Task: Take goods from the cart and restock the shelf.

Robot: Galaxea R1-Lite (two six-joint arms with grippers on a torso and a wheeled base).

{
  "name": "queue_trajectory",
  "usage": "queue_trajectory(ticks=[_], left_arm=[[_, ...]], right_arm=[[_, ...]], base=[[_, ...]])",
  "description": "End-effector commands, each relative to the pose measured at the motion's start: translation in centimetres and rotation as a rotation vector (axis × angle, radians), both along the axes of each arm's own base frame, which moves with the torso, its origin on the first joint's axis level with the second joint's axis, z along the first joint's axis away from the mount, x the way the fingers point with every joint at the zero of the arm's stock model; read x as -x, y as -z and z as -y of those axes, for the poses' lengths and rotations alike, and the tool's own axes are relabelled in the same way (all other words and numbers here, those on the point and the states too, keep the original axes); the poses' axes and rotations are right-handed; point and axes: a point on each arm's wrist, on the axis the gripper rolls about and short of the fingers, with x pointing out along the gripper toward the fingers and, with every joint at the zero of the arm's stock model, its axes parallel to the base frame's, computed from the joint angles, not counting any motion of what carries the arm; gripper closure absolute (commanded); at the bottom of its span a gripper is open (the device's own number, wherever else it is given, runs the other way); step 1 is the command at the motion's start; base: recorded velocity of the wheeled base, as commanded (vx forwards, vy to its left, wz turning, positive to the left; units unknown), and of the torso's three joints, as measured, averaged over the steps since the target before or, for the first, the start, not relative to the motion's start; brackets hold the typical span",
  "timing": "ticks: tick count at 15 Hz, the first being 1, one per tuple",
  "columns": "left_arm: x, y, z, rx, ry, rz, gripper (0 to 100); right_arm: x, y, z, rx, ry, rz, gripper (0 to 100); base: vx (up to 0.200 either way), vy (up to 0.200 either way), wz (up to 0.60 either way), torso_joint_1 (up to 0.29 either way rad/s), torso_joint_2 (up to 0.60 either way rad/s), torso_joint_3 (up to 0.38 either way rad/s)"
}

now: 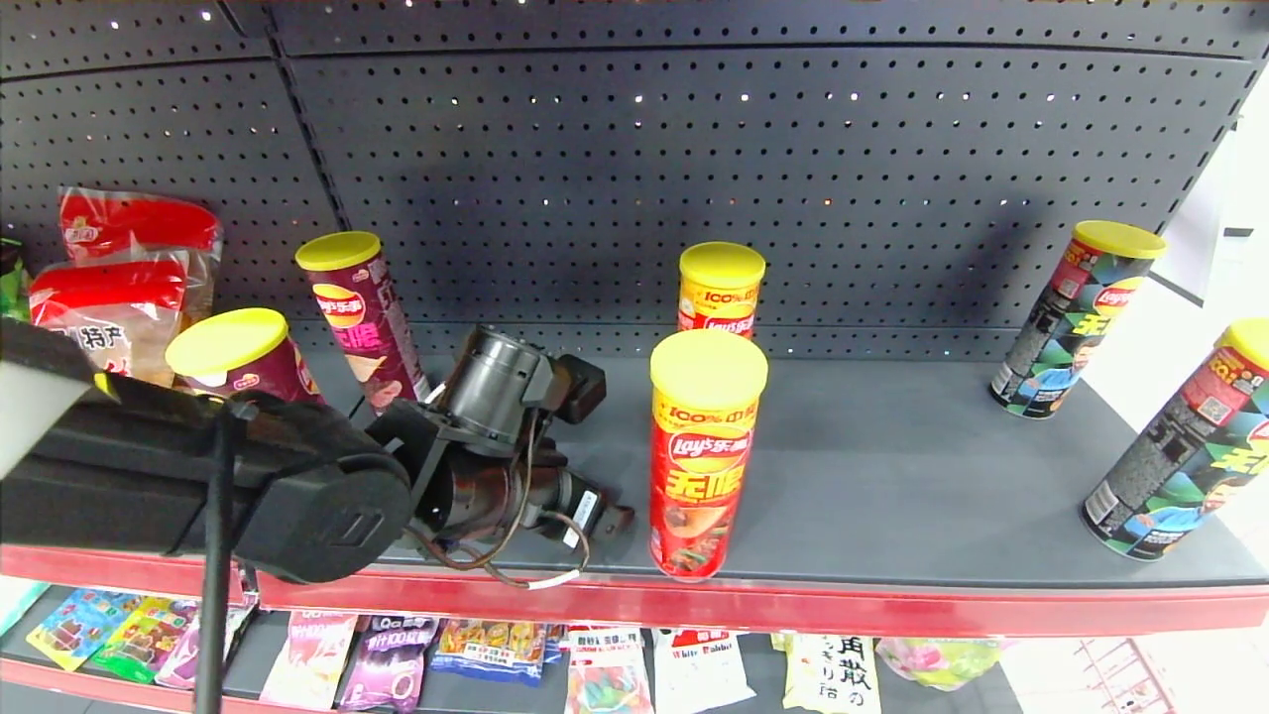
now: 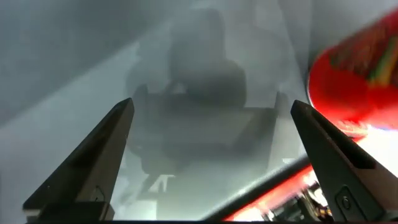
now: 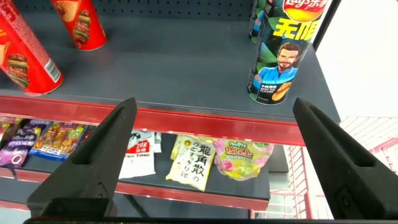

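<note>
Head view: grey shelf (image 1: 892,476) with a red front edge and a perforated back panel. The front red can (image 1: 707,456) stands upright near the front edge at mid-shelf, and the rear red can (image 1: 721,288) stands upright behind it, close to the back panel. Two purple cans (image 1: 362,317) stand upright toward the left, one in front of the other, with red bags (image 1: 129,268) at the far left. Two dark cans (image 1: 1076,317) stand at the right end, well apart from the red ones. The left arm (image 1: 476,436) lies low over the shelf between the purple cans and the front red can, its wrist just beside that can; its cables hang over the red edge. Packets (image 1: 605,674) hang in a row on the lower shelf (image 1: 129,699). Left wrist view: the left gripper (image 2: 212,106) has its fingers spread wide with nothing between them, directly over the grey shelf surface. The front red can (image 2: 360,81) is outside one finger; contact cannot be judged. Right wrist view: the right gripper (image 3: 214,102) also has its fingers spread wide and holds nothing. It is out in front of the red edge, toward the end with the dark cans (image 3: 277,62). Both red cans are farther along the shelf.
</note>
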Motion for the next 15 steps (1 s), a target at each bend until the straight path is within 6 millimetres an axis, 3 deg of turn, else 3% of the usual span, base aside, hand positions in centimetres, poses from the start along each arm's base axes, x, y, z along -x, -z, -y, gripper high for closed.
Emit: queue_trajectory(ticks=[1, 15], left_arm=[[-0.4, 0.2, 0.4, 0.0, 0.003, -0.001, 0], [-1.3, 0.1, 1.7, 0.012, 0.017, 0.015, 0]], right_arm=[[-0.1, 0.0, 0.0, 0.001, -0.001, -0.004, 0], [0.0, 0.0, 0.0, 0.001, 0.0, -0.001, 0]], base=[[0.0, 0.0, 0.0, 0.0, 0.0, 0.0], [0.0, 0.0, 0.0, 0.0, 0.0, 0.0]])
